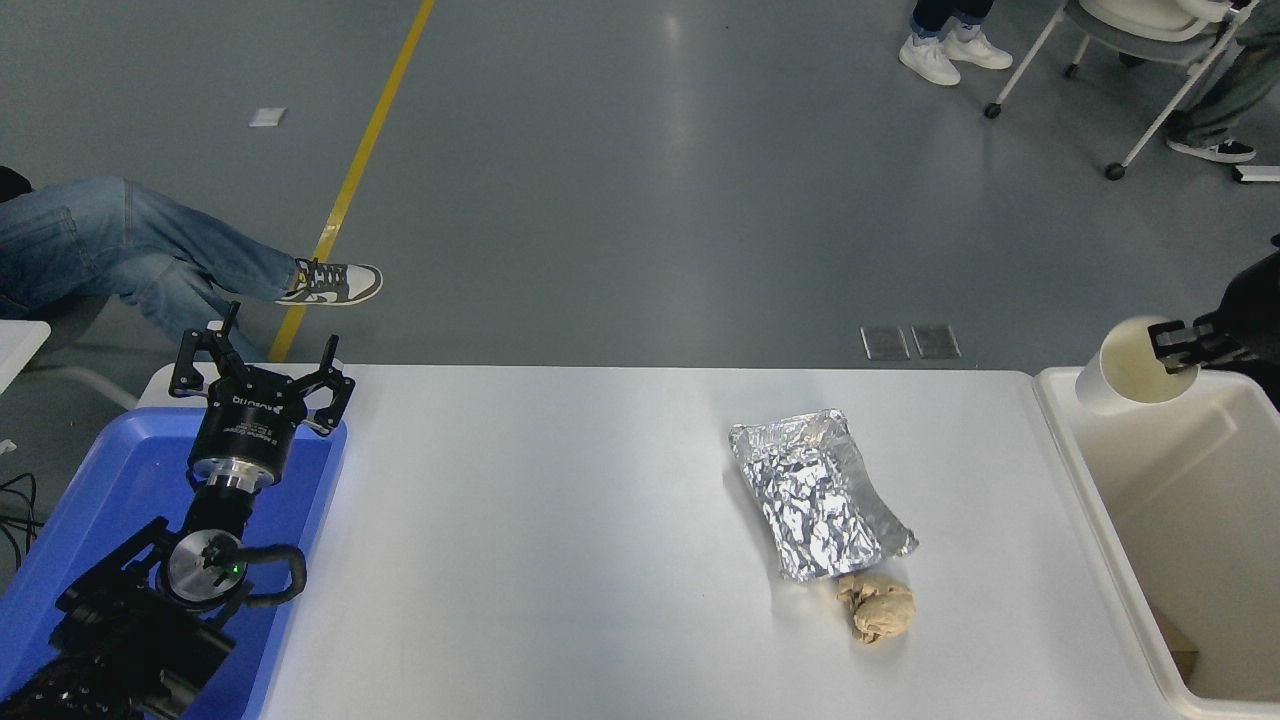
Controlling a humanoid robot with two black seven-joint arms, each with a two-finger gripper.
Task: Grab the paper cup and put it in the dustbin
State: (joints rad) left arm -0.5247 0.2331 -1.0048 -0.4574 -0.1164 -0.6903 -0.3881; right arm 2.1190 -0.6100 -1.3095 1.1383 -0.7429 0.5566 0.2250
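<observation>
Right now I am holding the paper cup [1128, 372] in my right gripper [1178, 347], my fingers pinching its rolled rim on the side nearest my arm. The cup is tilting on its side, its open mouth facing toward me, and it is hanging over the far left corner of the dustbin [1100, 520], just above the thick rim. The dustbin is standing against the right end of the white table [560, 520], and something brown is lying at the bottom of it, though I cannot tell what. My left gripper [262, 378] is resting parked at the lower left, its fingers spread wide with nothing between them, over the far edge of the blue tray [90, 520]. Near the middle of the table the silver foil tray [815, 495] is lying crumpled, and the tan paper ball [878, 607] is sitting just beside its near corner. A person's leg in jeans [130, 245] is stretching across the floor beyond the table's left end.
</observation>
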